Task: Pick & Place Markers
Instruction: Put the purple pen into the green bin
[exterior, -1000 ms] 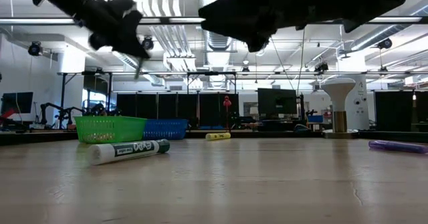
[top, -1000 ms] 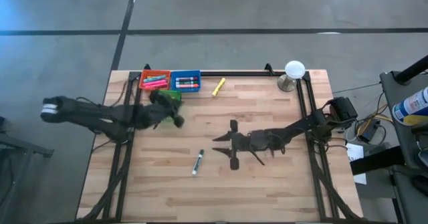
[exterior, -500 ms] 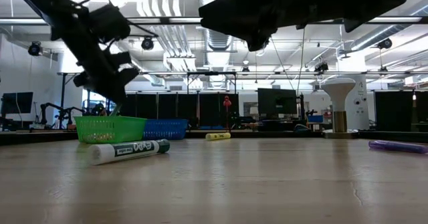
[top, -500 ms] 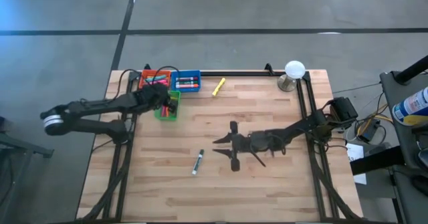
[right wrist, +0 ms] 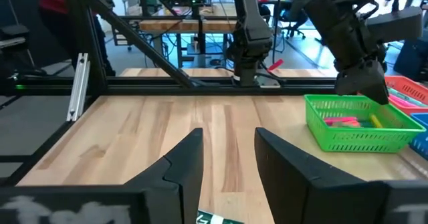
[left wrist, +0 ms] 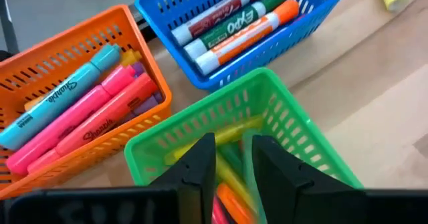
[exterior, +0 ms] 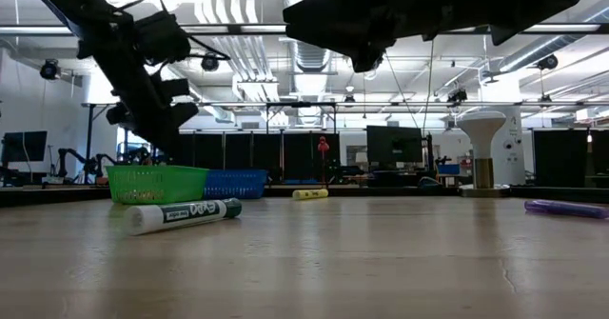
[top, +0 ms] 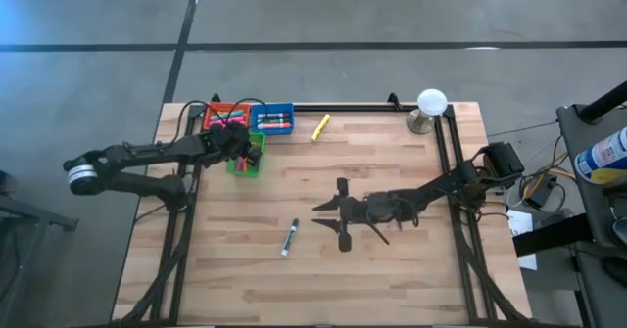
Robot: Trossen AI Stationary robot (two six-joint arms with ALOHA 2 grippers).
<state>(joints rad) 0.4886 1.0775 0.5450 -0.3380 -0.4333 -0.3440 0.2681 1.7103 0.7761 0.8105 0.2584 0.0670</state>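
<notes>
My left gripper [left wrist: 231, 162] hovers open just above the green bin [left wrist: 281, 120], which holds yellow, orange and pink markers; it holds nothing. In the high view it is at the bin's left side [top: 241, 152]. A white-barrelled marker [top: 290, 237] lies flat mid-table, and a yellow marker [top: 320, 126] lies near the far edge. A purple marker [exterior: 566, 208] lies on the table at the right of the low view. My right gripper [right wrist: 227, 164] hangs open above mid-table [top: 325, 213], right of the white marker, touching nothing.
An orange bin [left wrist: 67, 110] with pink and blue markers and a blue bin [left wrist: 247, 23] with red, green and orange ones stand beside the green bin at the far left. A white-topped stand [top: 429, 108] is at the far right corner. Bare wood lies along the near side.
My left gripper has swung from above the table toward the far left and come down over the green bin, tipping its fingers downward. The markers on the table have stayed put.
</notes>
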